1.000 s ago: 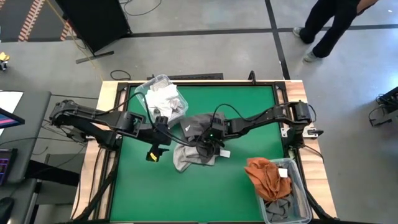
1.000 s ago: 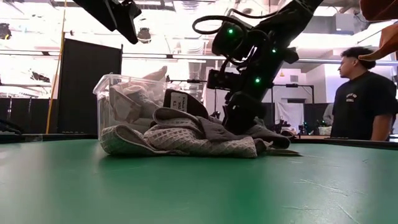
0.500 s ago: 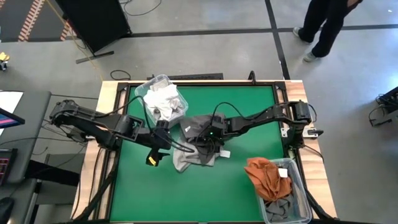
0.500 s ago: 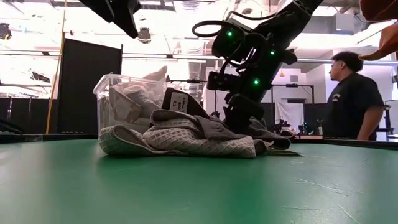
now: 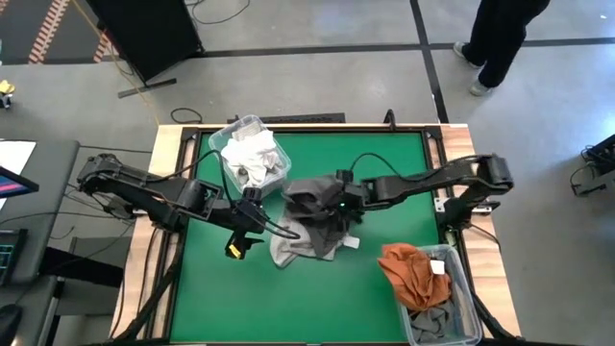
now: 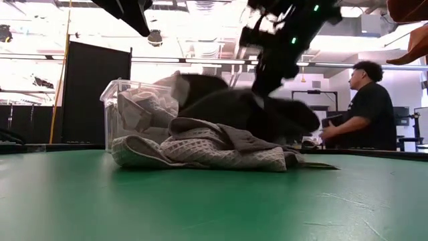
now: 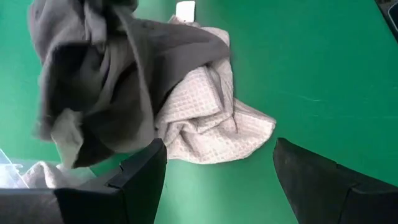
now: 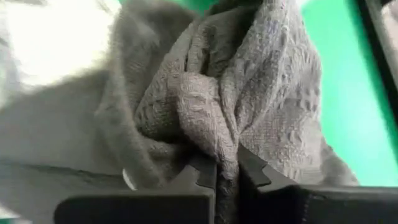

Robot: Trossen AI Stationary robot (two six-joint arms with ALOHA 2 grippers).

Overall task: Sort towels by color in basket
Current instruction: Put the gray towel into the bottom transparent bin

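Over the green felt table (image 5: 384,163), the right gripper (image 5: 338,205) has clamped shut on the dark grey waffle-weave towel (image 5: 312,197) and lifted it off the pile, so one towel is now headed for sorting. Beside it the pale grey waffle towel (image 5: 300,246) lies on the table, near the clear plastic bin of white towels (image 5: 248,156). The left gripper (image 5: 252,210) hovers open above the table. Behind, a person (image 6: 370,110) stands watching.

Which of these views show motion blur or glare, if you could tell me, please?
Low view: the dark grey towel and right gripper are smeared by motion, ceiling lights glare. Right wrist view: edges of the pinched towel blur. High view: sharp, evenly lit.
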